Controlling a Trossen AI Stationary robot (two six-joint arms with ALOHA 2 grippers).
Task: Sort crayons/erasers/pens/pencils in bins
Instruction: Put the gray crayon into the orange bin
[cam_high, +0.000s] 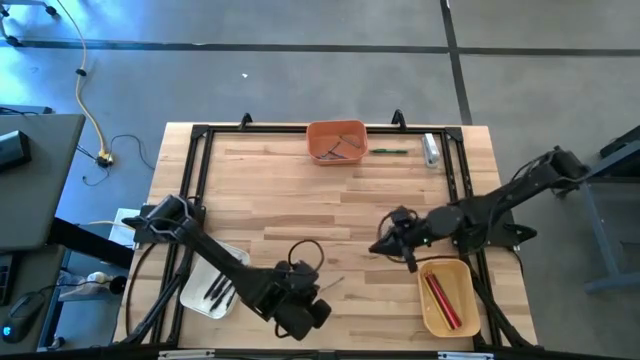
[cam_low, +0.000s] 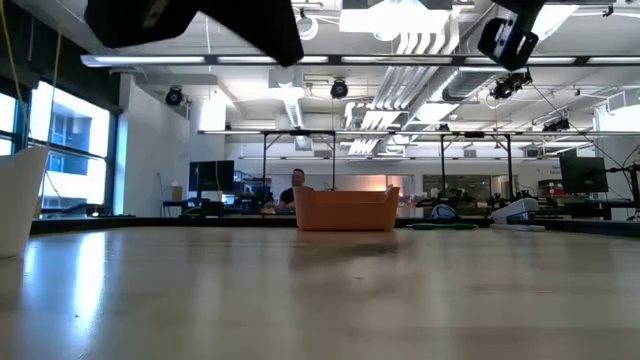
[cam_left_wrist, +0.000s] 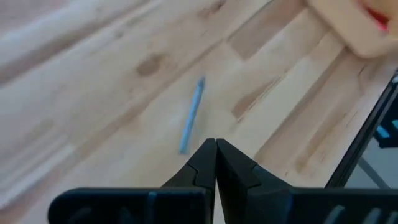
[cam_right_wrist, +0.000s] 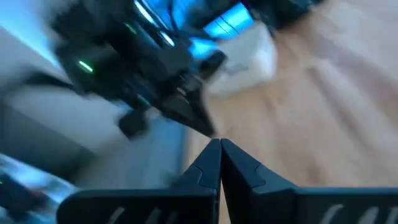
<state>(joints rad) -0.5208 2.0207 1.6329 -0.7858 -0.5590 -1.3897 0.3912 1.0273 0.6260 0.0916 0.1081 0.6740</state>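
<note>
Left gripper (cam_left_wrist: 216, 144) hangs pressed together and empty above a grey pen (cam_left_wrist: 192, 116) lying loose on the worktop (cam_high: 300, 200), near the white bin (cam_high: 195, 295). Right gripper (cam_right_wrist: 220, 144) is pressed together too, by the tan bin (cam_high: 432, 305). Next up, probably: spread, drop, pinch that pen.

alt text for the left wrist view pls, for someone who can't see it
The left gripper, fingers shut and empty, points toward a thin grey-blue pencil-like stick lying loose on the light wooden table. A corner of the tan-yellow bin, with something red inside, shows at the far edge, and the table's black frame rail runs along one side.
</note>
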